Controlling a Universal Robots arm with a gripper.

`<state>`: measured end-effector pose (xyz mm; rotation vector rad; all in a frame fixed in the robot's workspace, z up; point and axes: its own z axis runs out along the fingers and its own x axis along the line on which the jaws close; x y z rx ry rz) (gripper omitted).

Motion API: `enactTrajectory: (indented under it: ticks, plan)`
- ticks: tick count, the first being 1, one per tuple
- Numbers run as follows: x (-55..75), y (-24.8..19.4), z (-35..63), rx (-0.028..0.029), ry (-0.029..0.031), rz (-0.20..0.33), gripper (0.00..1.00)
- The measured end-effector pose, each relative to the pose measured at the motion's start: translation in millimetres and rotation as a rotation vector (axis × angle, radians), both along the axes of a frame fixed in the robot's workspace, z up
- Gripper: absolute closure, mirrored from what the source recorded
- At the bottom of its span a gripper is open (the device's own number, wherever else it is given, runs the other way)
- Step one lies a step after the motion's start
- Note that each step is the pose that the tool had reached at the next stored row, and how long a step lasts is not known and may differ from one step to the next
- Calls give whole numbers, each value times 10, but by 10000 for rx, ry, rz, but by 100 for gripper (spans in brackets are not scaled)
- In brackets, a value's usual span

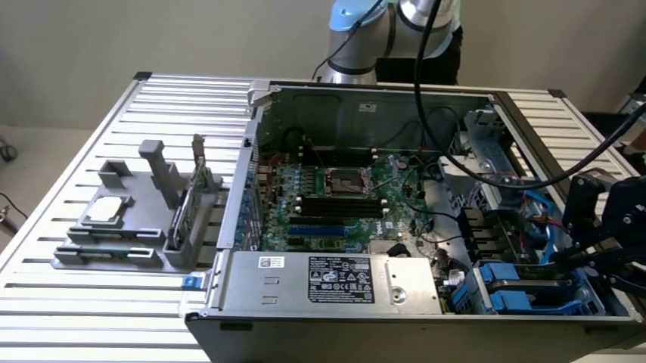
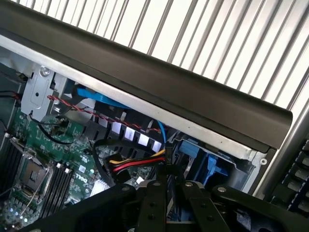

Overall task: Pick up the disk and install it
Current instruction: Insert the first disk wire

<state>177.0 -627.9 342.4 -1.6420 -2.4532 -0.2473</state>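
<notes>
At the corner of the open black-and-grey computer case (image 1: 333, 281) nearest the exterior view's right, my black gripper (image 1: 594, 246) hangs over the drive bay, just above the case's rim. The case stands on a ribbed aluminium bench (image 1: 91, 318).

The disk (image 1: 525, 293), a flat drive in a blue plastic carrier, sits low in that bay, against the front wall of the case and beside the silver box of the power supply (image 1: 333, 281). I see mostly its blue frame and little of the metal face, so I judge it the disk by the carrier. I cannot make out whether it is fully seated.

From my gripper, the disk lies below and a little toward the exterior view's left, near but apart. Its long side appears to run along the case's front wall, though the bay hides too much for me to be sure.

In the wrist view my gripper's (image 2: 166, 193) black linkages point down into the case, with a red, yellow and black cable bundle (image 2: 137, 165) just ahead and blue carrier plastic (image 2: 212, 166) beyond.

My fingers stand nearly shut, and I see nothing clearly held.
</notes>
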Motion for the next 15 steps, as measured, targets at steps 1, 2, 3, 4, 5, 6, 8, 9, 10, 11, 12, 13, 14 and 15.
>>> enactTrajectory:
  ticks: [1,2,3,4,5,6,8,9,10,11,12,13,14,15]
  plan:
    - [-11,0,-1,1,1,-16,84]
    - [-23,0,0,0,1,-31,84]
    - [-35,0,0,1,2,-50,84]
    - [-45,0,-1,1,9,-71,84]
    - [-49,-1,-2,0,51,-98,84]
    - [-49,-1,-2,-3,131,-137,84]
    - [-51,0,-2,-2,309,-248,84]
    - [-50,0,-2,-2,396,-330,84]
    - [-50,0,-2,-1,482,-423,84]
    - [-50,0,-1,-2,563,-510,84]
    - [-51,0,-1,-1,621,-604,84]
    - [-52,0,-2,-1,655,-690,84]
    - [-51,0,-2,-3,670,-773,84]
    - [-50,0,-2,-10,674,-852,84]
